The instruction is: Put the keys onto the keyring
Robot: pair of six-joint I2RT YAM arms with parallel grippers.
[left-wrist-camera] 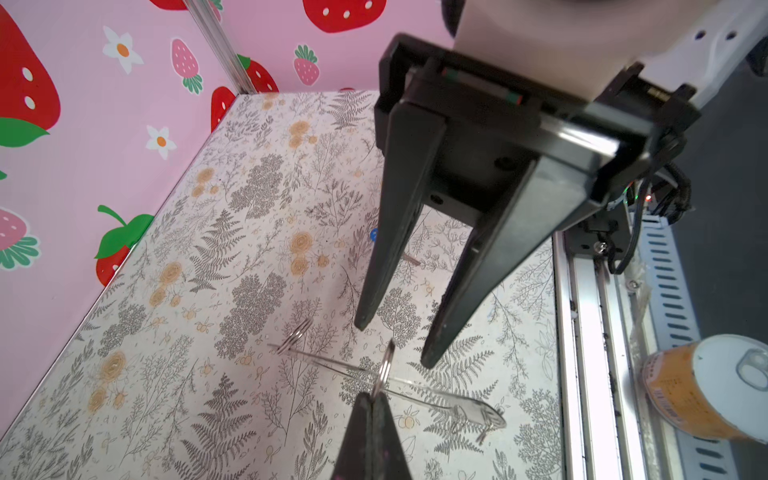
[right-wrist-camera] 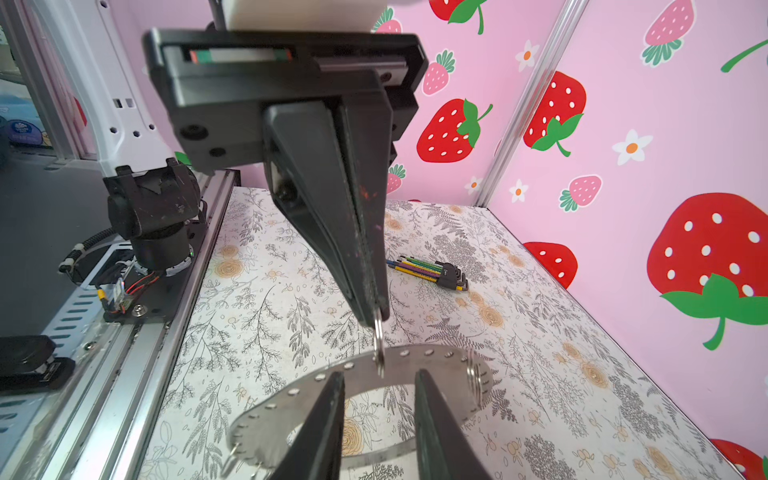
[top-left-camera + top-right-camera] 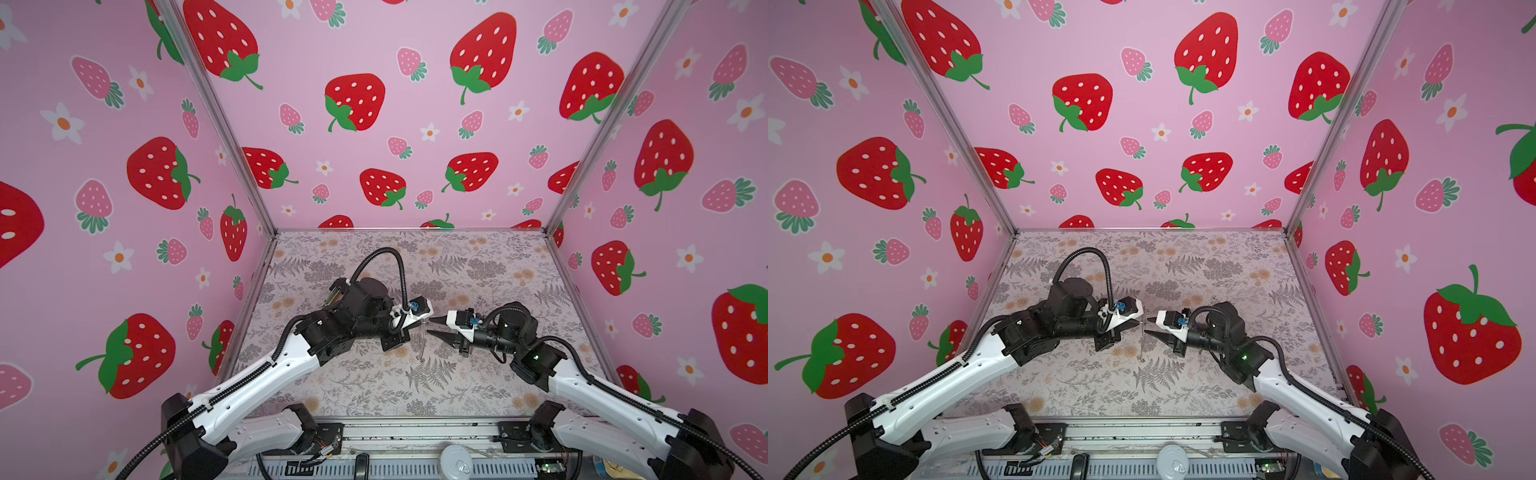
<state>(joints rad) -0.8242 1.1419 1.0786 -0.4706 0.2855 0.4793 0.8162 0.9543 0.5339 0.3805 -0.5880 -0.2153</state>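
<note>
Left tool (image 1: 372,397) pinches keyring (image 2: 401,368) by its loop; orange can (image 1: 681,399) print unreadable.

Bright, even light leaves faint shadows on the table (image 3: 374,386). The rail (image 1: 590,340) beside the table glares white. Both top views bulge at the edges.

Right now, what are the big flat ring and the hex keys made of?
Keyring: thin sheet metal, dull grey satin sheen, small holes along its rim; alloy unclear. Hex keys: probably metal rods, glossy coloured coating; holder looks black plastic.
</note>
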